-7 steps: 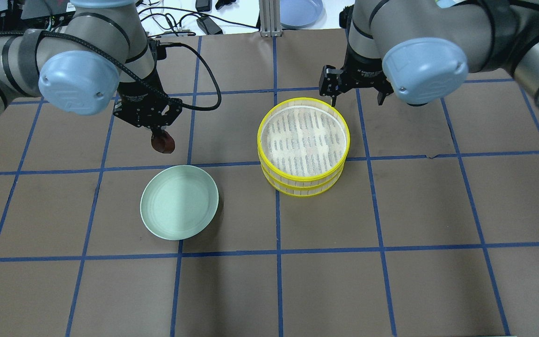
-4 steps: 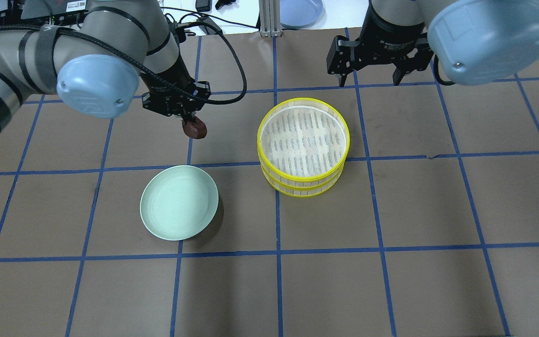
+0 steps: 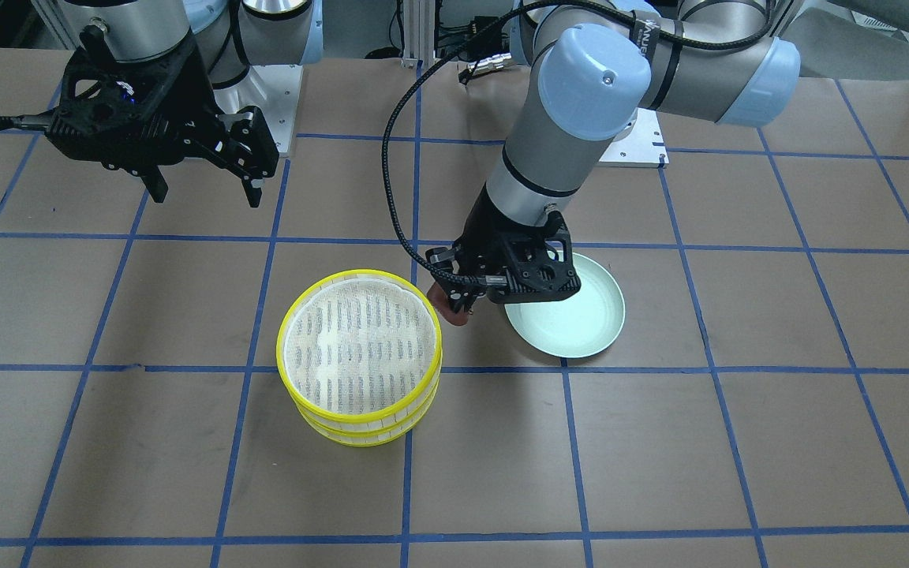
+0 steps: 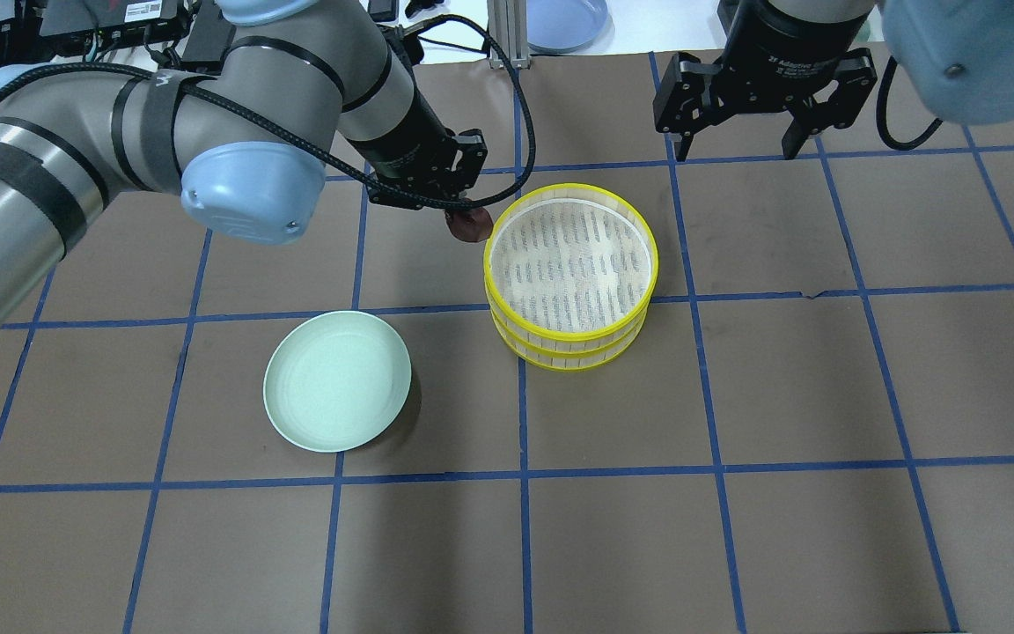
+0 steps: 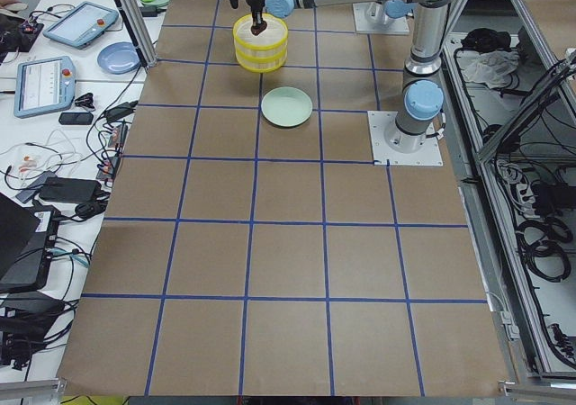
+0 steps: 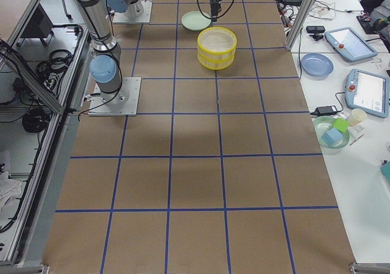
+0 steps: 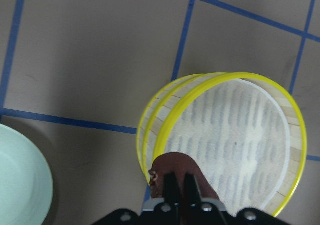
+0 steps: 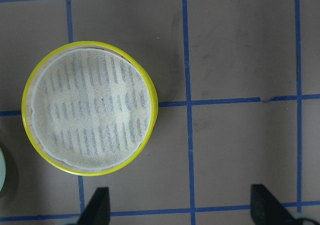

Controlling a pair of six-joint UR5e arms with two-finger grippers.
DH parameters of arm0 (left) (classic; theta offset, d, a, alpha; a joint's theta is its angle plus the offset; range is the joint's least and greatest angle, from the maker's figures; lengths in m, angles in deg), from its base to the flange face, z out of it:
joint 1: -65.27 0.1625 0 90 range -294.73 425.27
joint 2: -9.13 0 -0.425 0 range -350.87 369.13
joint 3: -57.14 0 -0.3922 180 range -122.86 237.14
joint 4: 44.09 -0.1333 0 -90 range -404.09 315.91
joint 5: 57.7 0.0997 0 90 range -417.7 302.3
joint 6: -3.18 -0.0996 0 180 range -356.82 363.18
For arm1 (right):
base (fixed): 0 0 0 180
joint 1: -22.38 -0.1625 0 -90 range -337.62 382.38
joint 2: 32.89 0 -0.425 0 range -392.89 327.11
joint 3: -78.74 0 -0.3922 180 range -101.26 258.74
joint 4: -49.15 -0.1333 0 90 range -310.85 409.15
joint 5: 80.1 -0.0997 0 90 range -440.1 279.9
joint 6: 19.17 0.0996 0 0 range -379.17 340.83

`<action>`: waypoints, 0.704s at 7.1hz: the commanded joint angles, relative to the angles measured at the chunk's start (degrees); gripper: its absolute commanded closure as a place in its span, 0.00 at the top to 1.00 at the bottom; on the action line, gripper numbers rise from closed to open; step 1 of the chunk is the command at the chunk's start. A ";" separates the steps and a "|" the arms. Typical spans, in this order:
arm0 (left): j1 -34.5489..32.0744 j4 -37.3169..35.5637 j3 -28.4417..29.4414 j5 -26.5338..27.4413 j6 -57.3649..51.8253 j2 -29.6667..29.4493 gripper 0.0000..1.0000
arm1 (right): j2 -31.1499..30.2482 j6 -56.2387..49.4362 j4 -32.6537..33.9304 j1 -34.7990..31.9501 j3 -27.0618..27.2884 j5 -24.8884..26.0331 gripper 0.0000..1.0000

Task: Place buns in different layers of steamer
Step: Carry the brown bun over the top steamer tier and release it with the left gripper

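Overhead exterior view, from the left: the pale green plate (image 4: 337,380) sits bare on the table. Beyond it the left gripper (image 4: 457,211) is clamped on the brown bun (image 4: 470,226), carried in the air just outside the yellow rim of the top layer (image 4: 491,264). The left wrist view shows the bun (image 7: 180,177) overlapping the near rim, not yet over the mesh floor. The top layer rests on the lower layer (image 4: 570,359), sitting squarely on it. Farther right, the right gripper (image 4: 736,148) hangs well clear of the stack with its jaws wide apart and nothing between them. No cream-white bun shows in any view; whether it lies under the top layer I cannot tell.

The risk, as I judge it, lies at the rim. Let go here, the bun would likely strike the yellow edge and roll onto the table. Lowering too soon could catch a finger on the rim and push the loosely seated top layer off the lower one. A soft bun may also cling to one pad and drop off-centre.
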 commanded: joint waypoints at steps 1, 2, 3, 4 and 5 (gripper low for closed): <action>-3.00 -5.37 -0.95 -7.42 0.40 -2.98 0.00 | -0.10 -0.16 -0.18 0.24 0.02 0.05 1.00; -3.46 -6.70 -1.30 -7.19 0.32 -3.78 0.00 | -0.10 -0.07 -0.18 0.24 0.10 0.05 1.00; -3.46 -8.80 -1.39 -7.36 0.14 -5.18 0.02 | -0.10 -0.16 -0.18 0.24 0.19 0.14 1.00; -3.64 -10.04 -1.39 -7.19 0.23 -5.80 0.45 | -0.10 -0.16 -0.09 0.24 0.19 0.05 1.00; -3.64 -10.23 -1.39 -6.93 -0.29 -5.81 0.99 | -0.10 -0.16 0.00 0.24 0.45 -0.04 1.00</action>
